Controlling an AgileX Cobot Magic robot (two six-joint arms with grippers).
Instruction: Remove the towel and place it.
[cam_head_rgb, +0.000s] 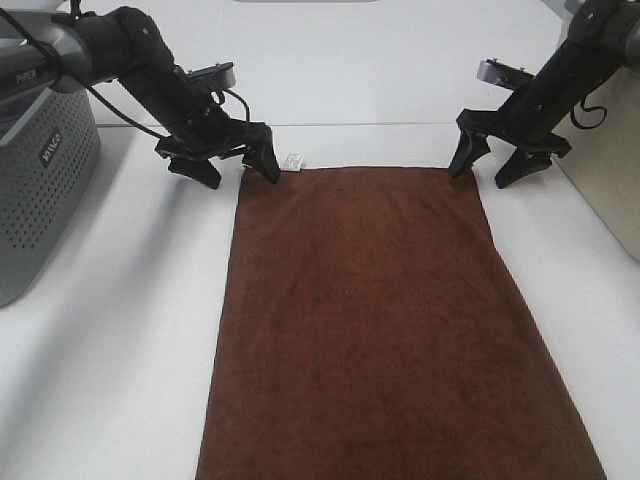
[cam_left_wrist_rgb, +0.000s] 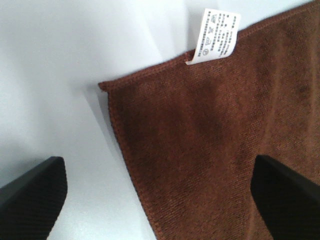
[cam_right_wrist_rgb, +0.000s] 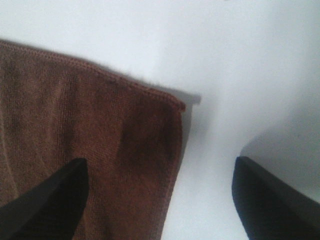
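The large dark brown rectangular terry towel (cam_head_rgb: 380, 320) is lying flat on the white table (cam_head_rgb: 120, 330). Its long axis is running from the arms toward the near edge of the exterior view, where it is passing out of frame. Its small white tag (cam_head_rgb: 294, 160) is sticking out at the far left corner. The left gripper (cam_head_rgb: 240, 178) is straddling that corner, spread wide and gripping nothing. The right gripper (cam_head_rgb: 480, 176) is straddling the far right corner, open less wide and empty. A grey perforated basket (cam_head_rgb: 40, 180) is sitting at the left.

Left pincer (cam_head_rgb: 242, 178), right pincer (cam_head_rgb: 480, 178) — both agape
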